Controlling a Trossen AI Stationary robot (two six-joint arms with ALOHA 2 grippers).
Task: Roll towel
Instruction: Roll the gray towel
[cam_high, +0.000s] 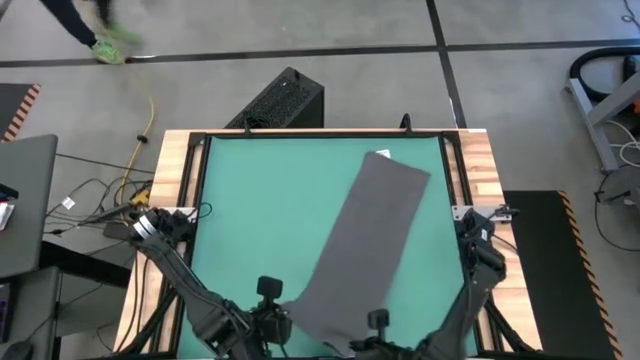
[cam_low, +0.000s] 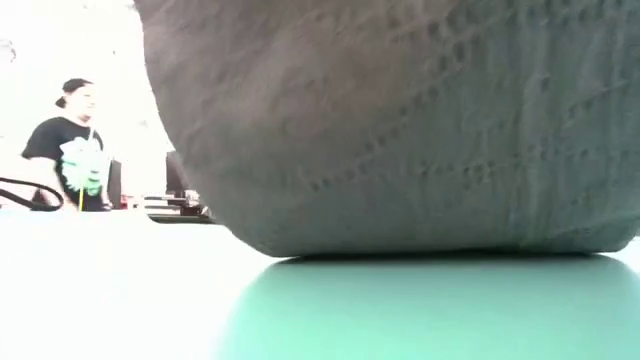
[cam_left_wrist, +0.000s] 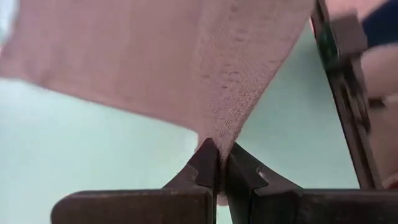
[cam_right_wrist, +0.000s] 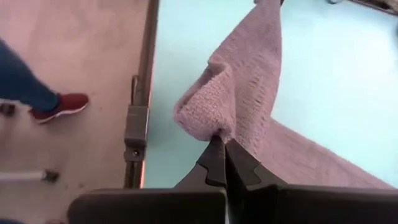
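Observation:
The dark grey towel (cam_high: 365, 235) lies as a long strip slanting across the green table (cam_high: 260, 200). Its far end, with the small white tag (cam_high: 381, 153), rests flat near the far right. Its near end is raised off the table between my two grippers. My left gripper (cam_high: 278, 318) is shut on the near left corner and my right gripper (cam_high: 378, 322) on the near right corner. In the low view the towel (cam_low: 400, 130) hangs as a wide sagging fold, and its lowest part meets the table. My left gripper pinches the towel's near left corner (cam_left_wrist: 219, 138) between its two fingers, which slant down toward the right. The cloth fans out from the fingertips (cam_left_wrist: 205, 163) and runs away from them clear of the table. My right gripper pinches the towel's near right corner (cam_right_wrist: 217, 127) between its two fingers, slanting down from the right side. The cloth bunches into a small fold just past the fingertips (cam_right_wrist: 214, 158). From there it runs down to the part lying on the table (cam_right_wrist: 311, 158).
A wooden frame with black rails (cam_high: 190, 170) borders the table. A black box (cam_high: 285, 100) stands beyond the far edge, and cables (cam_high: 110, 195) lie to the left. A person (cam_low: 72, 150) stands in the room behind; a red shoe (cam_right_wrist: 62, 104) shows on the floor beside the table.

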